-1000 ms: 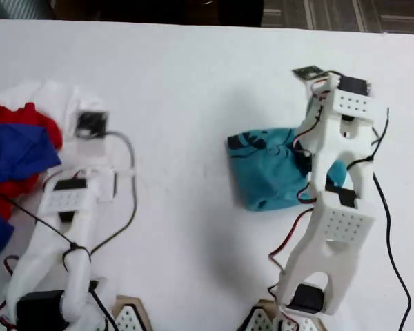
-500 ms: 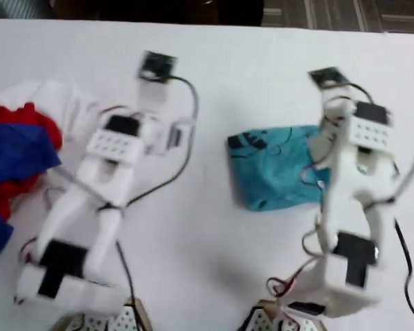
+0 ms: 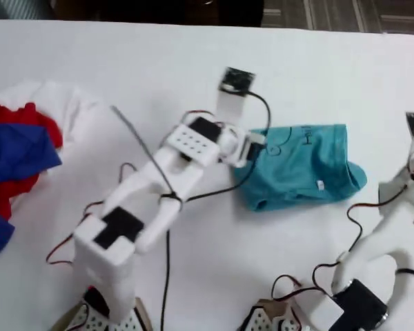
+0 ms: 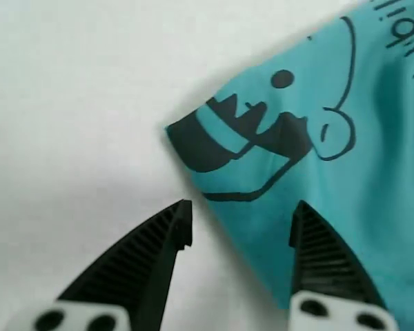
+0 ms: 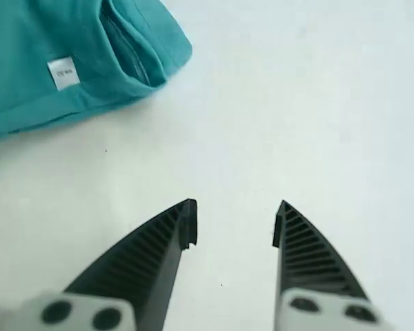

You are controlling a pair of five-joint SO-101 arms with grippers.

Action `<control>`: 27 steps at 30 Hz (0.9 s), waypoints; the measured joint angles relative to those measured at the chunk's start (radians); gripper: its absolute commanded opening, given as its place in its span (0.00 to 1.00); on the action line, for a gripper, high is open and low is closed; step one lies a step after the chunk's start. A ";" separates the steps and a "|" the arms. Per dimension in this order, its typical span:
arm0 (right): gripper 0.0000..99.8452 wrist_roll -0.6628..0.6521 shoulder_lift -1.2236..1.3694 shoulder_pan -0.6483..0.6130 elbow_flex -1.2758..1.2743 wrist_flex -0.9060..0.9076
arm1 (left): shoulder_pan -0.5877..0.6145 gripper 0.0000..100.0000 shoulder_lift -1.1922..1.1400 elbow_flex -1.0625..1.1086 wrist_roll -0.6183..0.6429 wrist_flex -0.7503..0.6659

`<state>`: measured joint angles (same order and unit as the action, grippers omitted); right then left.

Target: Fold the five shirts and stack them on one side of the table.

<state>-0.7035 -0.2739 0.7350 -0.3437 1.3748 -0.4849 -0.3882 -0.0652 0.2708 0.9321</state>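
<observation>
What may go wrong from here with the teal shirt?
The left gripper is open astride the edge of the teal shirt; closing there may catch only one layer and spoil the fold. The right gripper is open over bare table, off the shirt, so a pull may drag the shirt.

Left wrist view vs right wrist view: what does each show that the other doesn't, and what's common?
Left wrist, not right: the dark print on a corner of the teal shirt, and the left hand, open and straddling that shirt's edge.
Right wrist, not left: a white label near the shirt's rounded folded end, and the right hand, open over the table, apart from the shirt.
Both: the teal shirt lying on the white table.
</observation>
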 measured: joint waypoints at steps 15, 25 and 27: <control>0.18 -0.005 -0.002 0.166 -0.012 0.000 | -0.078 0.03 -0.351 -0.408 0.064 0.164; 0.18 -0.006 -0.002 0.164 -0.012 0.000 | -0.071 0.03 -0.377 -0.496 0.014 0.330; 0.19 -0.006 -0.002 0.164 -0.012 0.000 | -0.054 0.03 -0.371 -0.496 0.011 0.361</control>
<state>-0.7096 -0.2754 0.8991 -0.3560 1.3748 -0.5386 -0.7595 -0.5608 0.2816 1.2927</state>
